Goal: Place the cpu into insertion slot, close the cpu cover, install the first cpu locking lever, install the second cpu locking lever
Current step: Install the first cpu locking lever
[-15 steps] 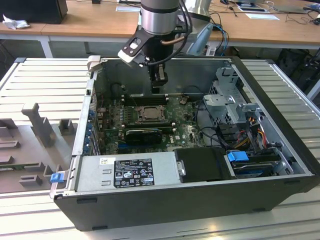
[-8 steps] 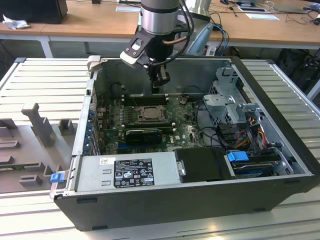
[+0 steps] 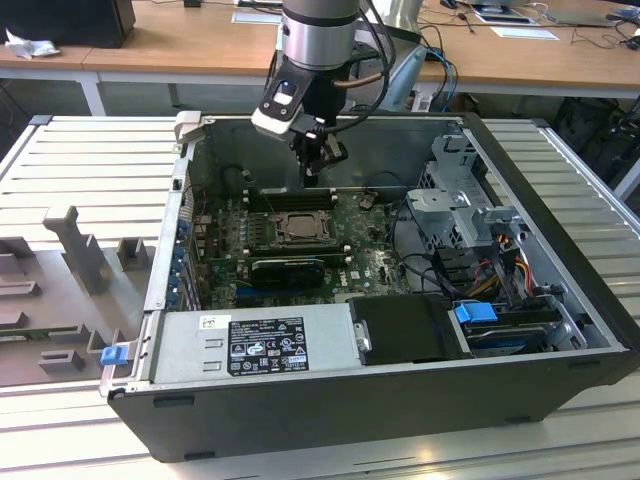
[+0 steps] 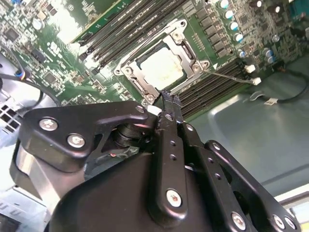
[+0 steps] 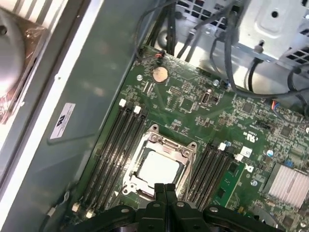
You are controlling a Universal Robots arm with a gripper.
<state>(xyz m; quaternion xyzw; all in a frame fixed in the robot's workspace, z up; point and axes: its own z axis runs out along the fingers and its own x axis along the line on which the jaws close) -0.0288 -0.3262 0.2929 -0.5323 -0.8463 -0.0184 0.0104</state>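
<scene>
Hovering claw [image 5: 165, 187], closed, empty, over pale square cpu [image 5: 158, 169] within silver cpu cover [image 5: 169, 143].

The case [image 3: 330, 400] stands on the counter [image 3: 90, 160], with the board [image 3: 370, 262] on its floor. The slot [image 3: 280, 222] sits mid-board. In it lies the cpu [image 5: 158, 170], under the cover [image 5: 166, 141], with memory slots [image 5: 118, 140] along both sides. The power supply [image 3: 250, 345] fills the case's near edge. The hand [image 3: 313, 178] hangs above the slot's edge.
</scene>
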